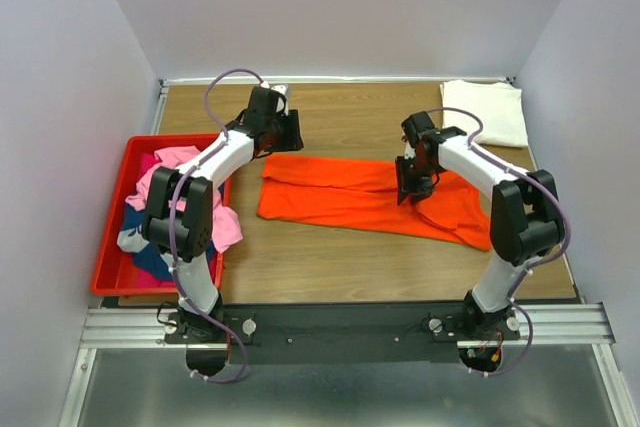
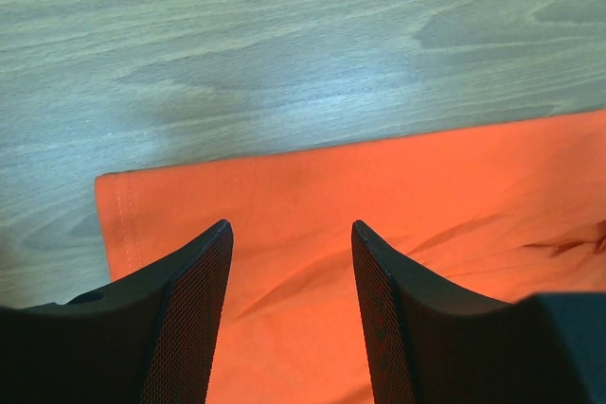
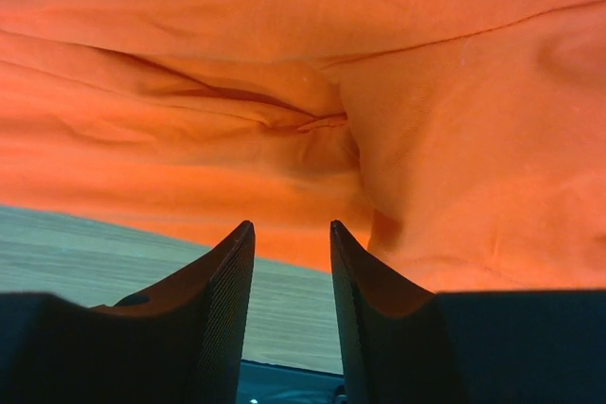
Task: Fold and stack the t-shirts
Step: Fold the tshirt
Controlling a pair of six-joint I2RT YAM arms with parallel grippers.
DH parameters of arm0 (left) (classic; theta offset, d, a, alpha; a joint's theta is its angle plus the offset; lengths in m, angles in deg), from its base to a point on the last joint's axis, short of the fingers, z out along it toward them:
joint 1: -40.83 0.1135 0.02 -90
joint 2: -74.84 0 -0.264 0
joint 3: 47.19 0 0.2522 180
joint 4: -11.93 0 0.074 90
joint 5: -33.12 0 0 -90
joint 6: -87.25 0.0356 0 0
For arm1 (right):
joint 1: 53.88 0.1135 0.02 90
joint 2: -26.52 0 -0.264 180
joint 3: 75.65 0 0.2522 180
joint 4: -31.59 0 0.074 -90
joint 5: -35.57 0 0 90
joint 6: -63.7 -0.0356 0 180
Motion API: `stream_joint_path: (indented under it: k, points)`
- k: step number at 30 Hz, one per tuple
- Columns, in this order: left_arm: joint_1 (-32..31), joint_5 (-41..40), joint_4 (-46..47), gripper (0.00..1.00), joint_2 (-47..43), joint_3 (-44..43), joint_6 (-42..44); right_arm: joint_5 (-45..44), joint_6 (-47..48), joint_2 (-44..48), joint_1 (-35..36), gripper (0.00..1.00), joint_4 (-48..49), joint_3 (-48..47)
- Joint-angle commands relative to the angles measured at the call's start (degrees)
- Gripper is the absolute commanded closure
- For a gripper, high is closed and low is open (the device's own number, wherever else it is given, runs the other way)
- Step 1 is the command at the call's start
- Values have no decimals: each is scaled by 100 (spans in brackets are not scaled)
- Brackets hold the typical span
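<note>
Left jaws stand spread with nothing between them, poised over the far-left corner of the orange t-shirt [image 2: 398,205], whose stitched hem runs just left of the tips. They do not touch the cloth

Right jaws are parted by a narrower gap, also holding nothing. They sit at a bunched crease right of the shirt's middle, with bare surface [image 3: 104,243] showing at the cloth's edge beside them

The cloth looks light, limp and thin. It should drape and wrinkle rather than hold a shape, and a pinch at only one point would likely leave the rest dragging. Corners and hems seem the best places to take hold, one per arm, so the fold travels evenly

The shirt [image 1: 340,197] lies as a long, partly folded band across the middle of the surface [image 1: 350,257]. A folded cream-white t-shirt [image 1: 487,110] rests at the far right corner, well apart. Pink and dark blue t-shirts [image 1: 165,172] are heaped in the red bin [image 1: 112,217] at the left
</note>
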State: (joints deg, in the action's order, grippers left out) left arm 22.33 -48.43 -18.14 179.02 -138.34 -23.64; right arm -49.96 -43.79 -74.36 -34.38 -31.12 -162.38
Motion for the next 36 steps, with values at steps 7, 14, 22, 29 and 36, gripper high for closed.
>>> stream_joint_path:
  k: [7,14,22,29,36]
  points:
    - [-22,52,23,39,-29,118,-47,-1070,-579,-459,-8,66,-9,213]
    - [-22,-19,-21,39,-73,180,-39,-1676,-729,-415,-70,68,-132,99]
    - [-22,-10,-21,39,-47,180,-39,-2107,-711,-309,-193,67,-194,37]
    - [-22,-1,-21,39,-47,189,-47,-2328,-729,-432,-219,66,-159,-130]
    - [-22,17,-47,39,-38,224,-47,-2258,-738,-626,-237,66,-106,-174]
